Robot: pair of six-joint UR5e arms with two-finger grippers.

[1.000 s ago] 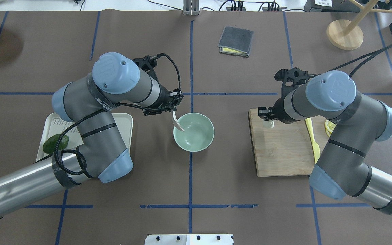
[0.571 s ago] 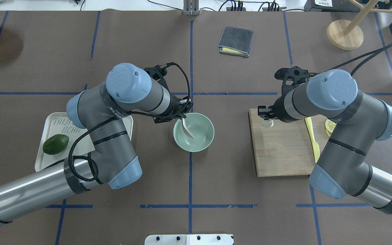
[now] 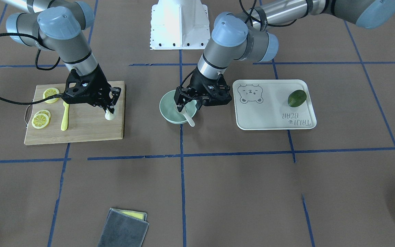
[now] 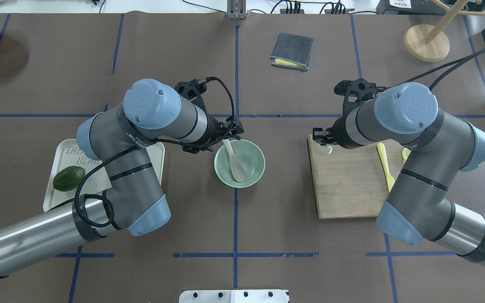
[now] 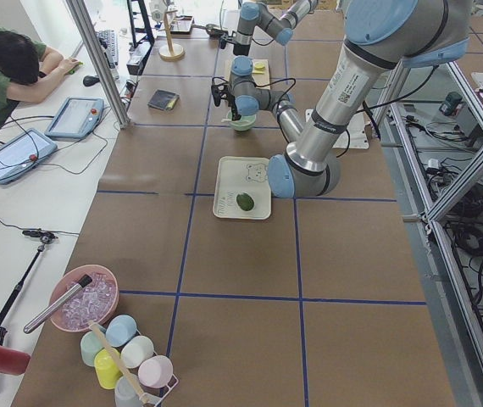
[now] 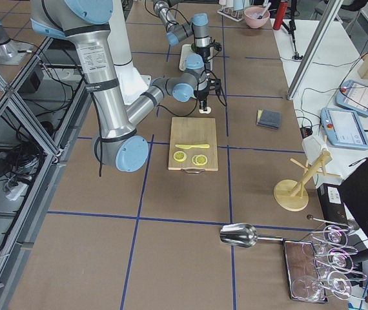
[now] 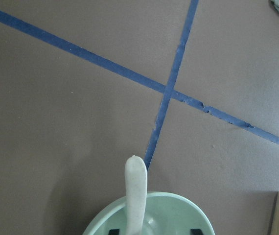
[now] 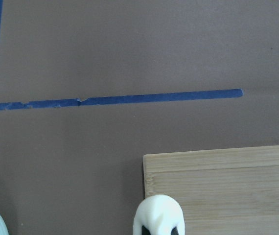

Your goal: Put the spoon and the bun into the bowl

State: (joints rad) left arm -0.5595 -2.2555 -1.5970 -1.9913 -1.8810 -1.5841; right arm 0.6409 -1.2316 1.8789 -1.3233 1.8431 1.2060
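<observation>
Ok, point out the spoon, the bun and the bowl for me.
spoon (image 4: 230,155), overhead view, on its handle.
bun (image 3: 110,116), front-facing view, on its lower side.
bowl (image 4: 254,156), overhead view, on the bare inner wall.

The left arm is folded at the elbow, wrist pointing down over the left rim of the round pale mint-green bowl (image 3: 165,113), and the left gripper (image 3: 188,103) has its jaws spread. The right gripper (image 3: 108,109), well to the bowl's right, pinches a small cream-white bun (image 3: 110,116).
</observation>
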